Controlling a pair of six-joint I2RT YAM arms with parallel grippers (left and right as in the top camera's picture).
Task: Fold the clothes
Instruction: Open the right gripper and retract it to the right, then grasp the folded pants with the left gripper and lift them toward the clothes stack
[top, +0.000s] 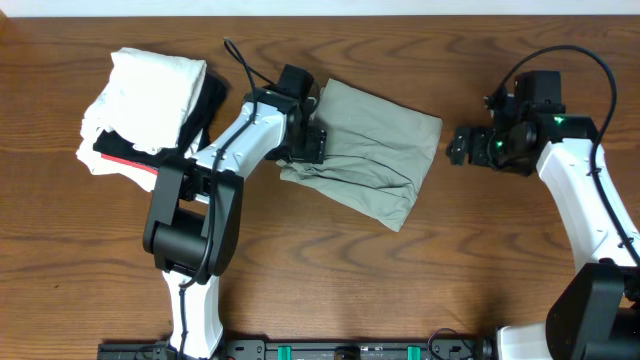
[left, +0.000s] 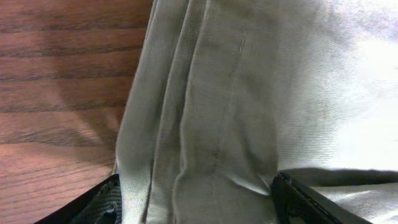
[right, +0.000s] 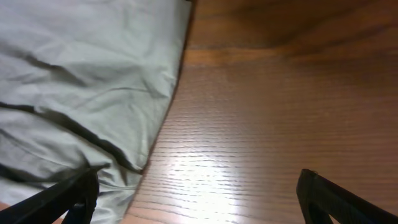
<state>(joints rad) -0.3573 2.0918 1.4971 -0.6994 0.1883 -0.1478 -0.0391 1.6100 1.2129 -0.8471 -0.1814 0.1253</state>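
Sage-green folded cotton garment (top: 375, 150) lies diagonally; my left tool (top: 308, 140) is open at its left edge. Right tool (top: 457, 147) hangs released, just beside its right corner.

No text, labels or numbers are readable.

Grey-green garment (top: 375, 150): folded into a rough rectangle, lying flat on the wood near centre, long axis running from 10 to 4 o'clock. Creased folds bunch along its 8 o'clock edge. Pile of white, black and red clothes (top: 150, 110): heaped, unfolded, at 9 o'clock of the garment.
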